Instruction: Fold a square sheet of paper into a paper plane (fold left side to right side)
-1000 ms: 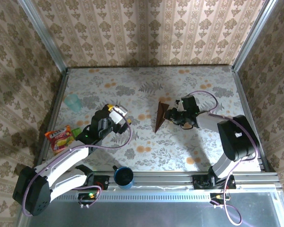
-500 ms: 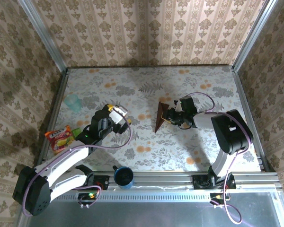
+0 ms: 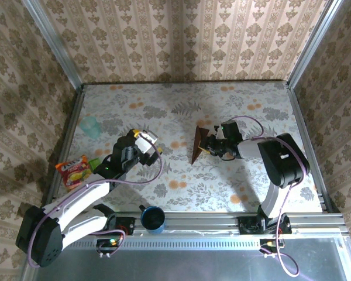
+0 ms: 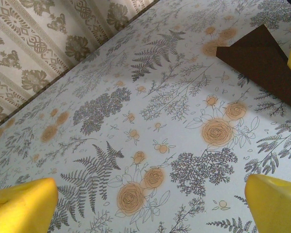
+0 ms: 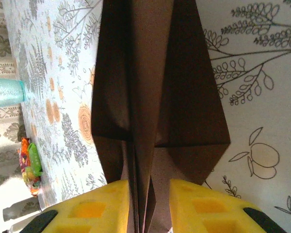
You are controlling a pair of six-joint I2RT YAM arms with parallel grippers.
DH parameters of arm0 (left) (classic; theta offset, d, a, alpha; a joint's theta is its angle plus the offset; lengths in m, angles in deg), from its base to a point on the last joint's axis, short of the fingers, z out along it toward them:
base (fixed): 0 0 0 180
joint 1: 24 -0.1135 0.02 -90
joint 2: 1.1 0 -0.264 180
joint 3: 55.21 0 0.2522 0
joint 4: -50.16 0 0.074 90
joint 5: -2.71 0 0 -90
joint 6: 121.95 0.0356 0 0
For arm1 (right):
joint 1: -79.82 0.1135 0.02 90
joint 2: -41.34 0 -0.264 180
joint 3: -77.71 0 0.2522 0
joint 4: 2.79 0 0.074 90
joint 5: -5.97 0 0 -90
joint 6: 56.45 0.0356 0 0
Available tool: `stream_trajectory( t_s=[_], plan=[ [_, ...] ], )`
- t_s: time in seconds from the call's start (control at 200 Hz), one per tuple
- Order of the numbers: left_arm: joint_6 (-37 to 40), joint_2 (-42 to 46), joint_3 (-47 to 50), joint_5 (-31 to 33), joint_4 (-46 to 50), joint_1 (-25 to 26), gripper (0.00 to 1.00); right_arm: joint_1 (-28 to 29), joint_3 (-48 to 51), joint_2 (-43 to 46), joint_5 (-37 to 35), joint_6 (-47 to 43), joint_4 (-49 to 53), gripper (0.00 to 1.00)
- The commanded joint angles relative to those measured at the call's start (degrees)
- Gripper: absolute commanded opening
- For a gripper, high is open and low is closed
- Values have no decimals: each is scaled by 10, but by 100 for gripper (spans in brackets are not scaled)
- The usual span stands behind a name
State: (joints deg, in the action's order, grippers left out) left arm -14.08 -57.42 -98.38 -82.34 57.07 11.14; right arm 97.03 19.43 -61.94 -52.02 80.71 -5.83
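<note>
Plane (image 3: 197, 144) is centre-right in the top view, tail end up off the table (image 3: 164, 105). Right gripper (image 5: 148, 194) is part open around its centre ridge. The paper is thin, light and creases easily, so hold the layered fold, not the wings. Left gripper (image 4: 148, 206) released, idle.

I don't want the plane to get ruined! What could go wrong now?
The right pincer is part open around the paper plane's thin middle folds; a hard squeeze might crumple or tear them. It is around just one end; the rest sticks out loose and could bend or slip out. The left pincer hangs open, away from the plane, so nothing steadies it.
</note>
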Motion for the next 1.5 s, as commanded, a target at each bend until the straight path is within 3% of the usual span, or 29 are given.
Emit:
stream_trajectory(
  t_s=[0.0, 0.485, 0.755, 0.84, 0.97, 1.195, 1.31, 1.495],
  plan=[
    [9, -3, -7, -4, 0, -3, 100, 7, 1, -14, 19, 9, -17, 30],
    [9, -1, -7, -4, 1, -3, 100, 32, -27, -35, 12, 16, -13, 24],
    [11, 1, -8, -1, 3, -3, 100, 37, -41, 2, -14, 8, 36, 5],
    [11, 2, -8, 0, 3, -3, 100, 37, -65, 32, -36, -19, 114, 4],
    [11, 2, -9, -1, 4, -3, 100, 37, -142, 58, -86, -84, 321, 4],
    [11, 0, -10, -3, 7, -3, 100, 49, -299, 16, -205, -182, 618, 4],
    [12, -1, -10, -1, 8, -3, 100, 65, -359, -16, -275, -202, 692, 4],
    [12, -6, -11, -1, 9, -3, 100, 77, -389, -51, -291, -200, 694, 5]
  ],
)
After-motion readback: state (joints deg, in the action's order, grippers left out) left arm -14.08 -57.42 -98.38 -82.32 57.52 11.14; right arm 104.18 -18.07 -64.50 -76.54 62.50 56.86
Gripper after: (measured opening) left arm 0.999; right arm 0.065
